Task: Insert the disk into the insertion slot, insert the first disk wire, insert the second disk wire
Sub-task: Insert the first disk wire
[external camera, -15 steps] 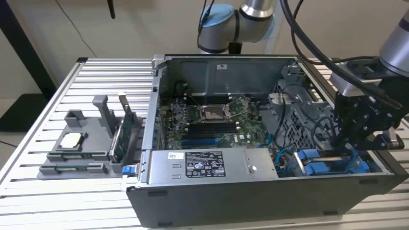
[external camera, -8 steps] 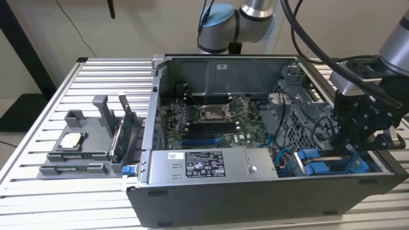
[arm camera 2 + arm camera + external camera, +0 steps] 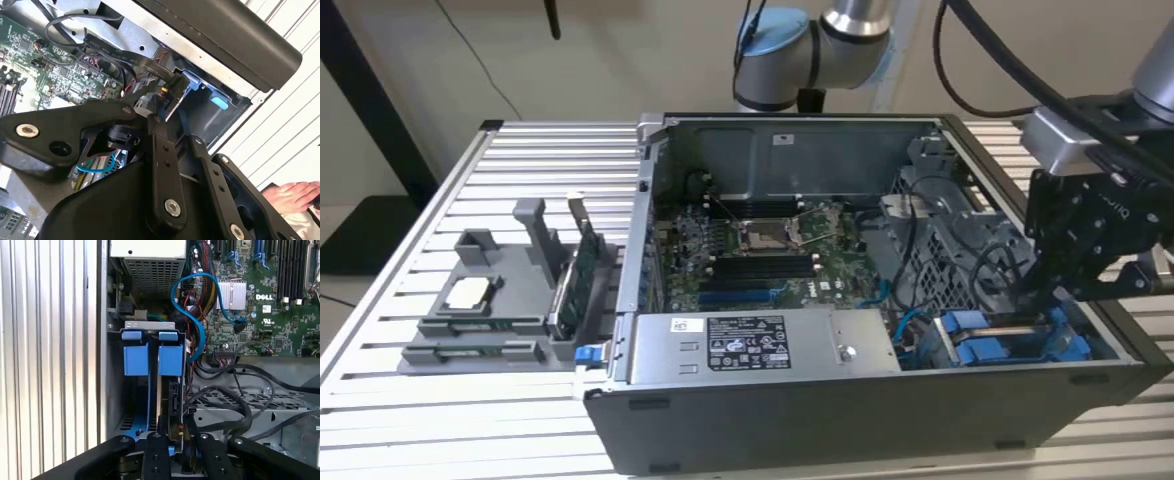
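Note:
The disk (image 3: 172,390) stands on edge in the insertion slot (image 3: 148,412), its blue carrier tab (image 3: 170,359) beside a second blue tab (image 3: 135,359). In the exterior view the same blue carriers (image 3: 983,338) sit at the near right corner of the open computer case. My gripper (image 3: 179,436) hangs at the disk's rear edge, reaching down into that corner (image 3: 1051,300). It is part open by a black disk wire connector (image 3: 165,95) with red and yellow leads, pressed at the disk's back. A flat black cable (image 3: 120,57) runs to the same spot.
A grey power-supply box (image 3: 747,345) lies along the case front, and the motherboard (image 3: 761,250) is behind it. A blue data cable (image 3: 196,320) and black cables (image 3: 227,402) loop beside the bay. A grey parts tray (image 3: 494,300) sits at the exterior view's left. A person's hand (image 3: 295,195) rests outside the case.

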